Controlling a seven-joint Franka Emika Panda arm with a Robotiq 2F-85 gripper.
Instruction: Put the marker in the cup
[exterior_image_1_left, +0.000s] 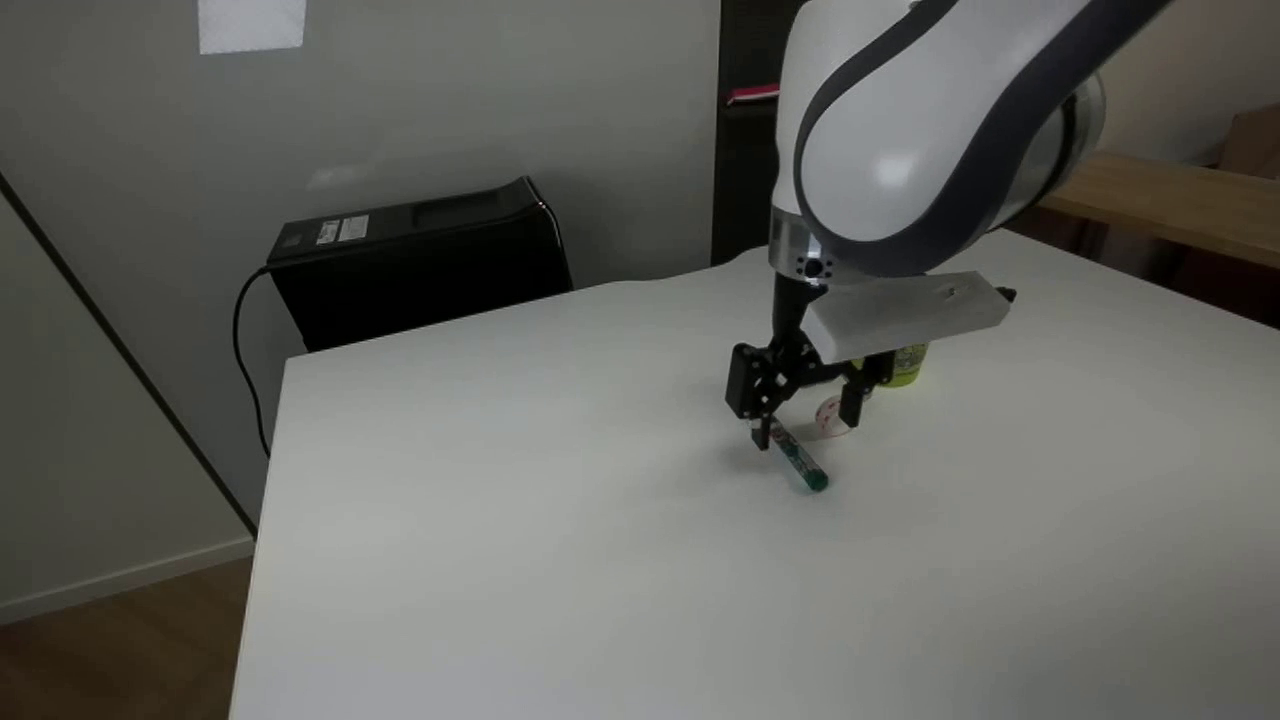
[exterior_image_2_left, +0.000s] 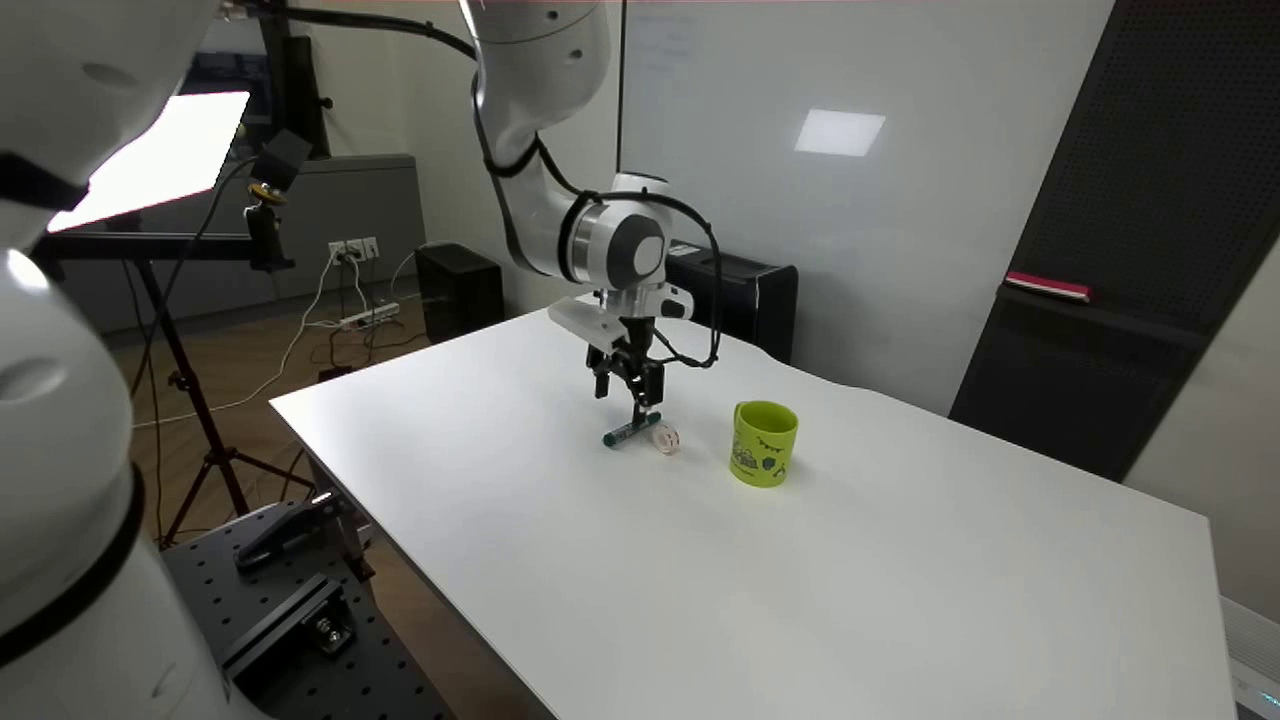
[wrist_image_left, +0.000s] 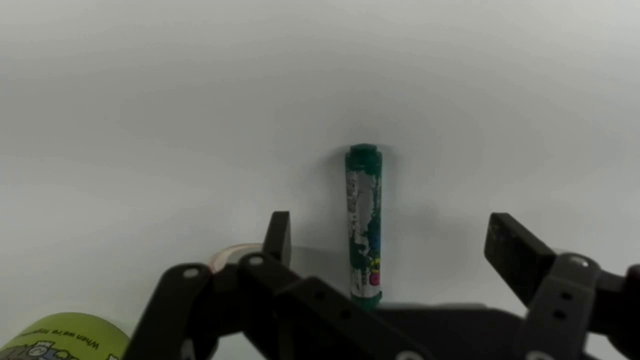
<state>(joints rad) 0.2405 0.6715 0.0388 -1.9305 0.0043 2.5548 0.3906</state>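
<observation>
The marker (wrist_image_left: 364, 220) is green with a worn whitish label and lies flat on the white table. It also shows in both exterior views (exterior_image_1_left: 803, 462) (exterior_image_2_left: 630, 431). My gripper (wrist_image_left: 390, 225) is open, with one finger on each side of the marker in the wrist view, the left finger nearer. Neither finger visibly touches it. The gripper points down, low over the table, in both exterior views (exterior_image_1_left: 806, 430) (exterior_image_2_left: 621, 400). The cup (exterior_image_2_left: 764, 445), a yellow-green mug, stands upright. It is mostly hidden behind the arm in an exterior view (exterior_image_1_left: 908, 366) and partly shows in the wrist view (wrist_image_left: 70, 335).
A small pale ring, like a tape roll (exterior_image_2_left: 665, 438), stands beside the marker on the cup's side; a finger partly hides it in the wrist view (wrist_image_left: 235, 255). A black box-shaped device (exterior_image_1_left: 420, 260) stands behind the table edge. The white table (exterior_image_2_left: 800, 600) spreads around.
</observation>
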